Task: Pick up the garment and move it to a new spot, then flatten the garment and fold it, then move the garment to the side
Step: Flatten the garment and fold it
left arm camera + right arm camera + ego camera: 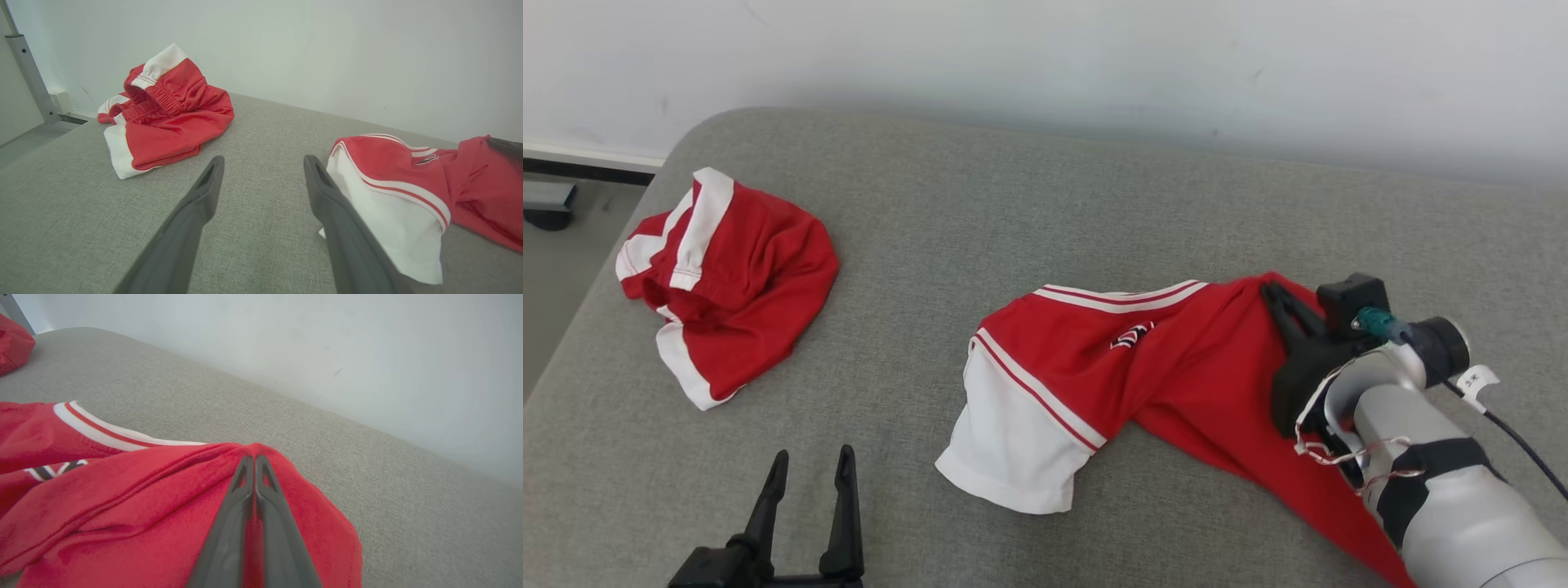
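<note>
Here, right end effector [254,459] (closed) grips garment [1176,367]

A grey upholstered surface [1045,204], its corner rounded at 10 o'clock, carries 2 red-and-white pieces of clothing. The crumpled shorts [752,278] lie bunched at 9 o'clock near the left edge. The garment [1111,376] stretches from the centre toward 4 o'clock, white hem pointing to 6 o'clock, well apart from them.

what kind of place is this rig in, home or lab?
Likely a lab or test room, not certain: a grey fabric pad against a bare white wall, a metal post beside it, a red garment and a second red garment lying on it.
</note>
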Motion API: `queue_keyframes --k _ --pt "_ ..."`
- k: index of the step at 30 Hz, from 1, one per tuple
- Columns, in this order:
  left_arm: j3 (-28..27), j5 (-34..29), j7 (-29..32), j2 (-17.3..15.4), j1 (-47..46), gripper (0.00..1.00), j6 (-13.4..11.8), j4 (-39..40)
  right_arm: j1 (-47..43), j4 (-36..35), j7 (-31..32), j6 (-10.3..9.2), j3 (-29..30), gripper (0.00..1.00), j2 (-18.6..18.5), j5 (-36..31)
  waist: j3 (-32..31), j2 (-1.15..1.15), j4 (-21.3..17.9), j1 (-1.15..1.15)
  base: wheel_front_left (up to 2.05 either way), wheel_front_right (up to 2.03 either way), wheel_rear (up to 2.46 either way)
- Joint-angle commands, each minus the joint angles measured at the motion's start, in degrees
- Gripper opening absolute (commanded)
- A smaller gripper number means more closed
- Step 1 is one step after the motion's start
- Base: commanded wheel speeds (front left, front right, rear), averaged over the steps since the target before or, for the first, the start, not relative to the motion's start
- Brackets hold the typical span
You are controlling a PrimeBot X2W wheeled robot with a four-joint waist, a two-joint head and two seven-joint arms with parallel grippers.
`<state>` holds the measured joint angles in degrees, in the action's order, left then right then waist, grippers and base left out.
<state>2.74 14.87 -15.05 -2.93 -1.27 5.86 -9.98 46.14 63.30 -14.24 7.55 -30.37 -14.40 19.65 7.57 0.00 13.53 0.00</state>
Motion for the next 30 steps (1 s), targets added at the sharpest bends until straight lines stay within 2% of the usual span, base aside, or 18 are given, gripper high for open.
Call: queue_keyframes --k 1,3,5,13,20,25,29,30 --pt "-0.4 0.72 -0.17 0.08 0.66 1.0 -0.24 -0.02 1.29 -1.05 -0.71 -0.14 0.54 0.0 -0.67 0.2 -0.24 0.0 -0.58 0.0 0.0 0.0 0.0" --pt "-0.73 0.79 -0.17 0.09 1.05 1.0 -0.26 0.18 1.13 -3.34 -0.95 -0.14 1.53 0.0 -1.12 -0.41 -0.35 0.0 -1.25 0.0 0.0 0.0 0.0" --pt "-0.81 0.89 -0.17 0.1 1.26 1.0 -0.21 0.26 -0.39 -8.98 -0.98 -0.14 3.54 0.0 -2.26 -1.66 -0.4 0.0 -2.08 0.0 0.0 0.0 0.0" --pt "-1.03 1.31 -0.17 0.08 1.65 1.0 -0.51 -0.3 -19.52 -35.6 -0.89 -0.14 12.5 0.0 -3.94 -10.09 -0.77 0.0 -5.65 0.0 0.0 0.0 0.0" --pt "-1.29 1.35 -0.17 0.08 1.67 1.0 -0.39 -0.74 -37.7 -52.65 -0.9 -0.14 18.36 0.0 -0.39 -13.96 -0.41 0.0 -8.32 0.0 0.0 0.0 0.0" --pt "-1.5 1.51 -0.17 0.08 1.71 1.0 -0.3 -1.18 -45.12 -55.7 -0.9 -0.14 18.43 0.0 2.86 -14.99 -0.35 0.0 -9.42 0.0 0.0 0.0 0.0" --pt "-1.32 1.63 -0.17 0.07 1.29 1.0 -0.18 -1.64 -48.09 -52.21 -0.92 -0.14 17.63 0.0 5.05 -14.12 -0.28 0.0 -10.18 0.0 0.0 0.0 0.0" --pt "-1.32 1.61 -0.17 0.07 1.29 1.0 -0.14 -1.79 -48.05 -51.89 -0.92 -0.14 17.71 0.4 5.53 -13.76 -0.27 0.0 -10.35 0.0 0.0 0.0 0.0"
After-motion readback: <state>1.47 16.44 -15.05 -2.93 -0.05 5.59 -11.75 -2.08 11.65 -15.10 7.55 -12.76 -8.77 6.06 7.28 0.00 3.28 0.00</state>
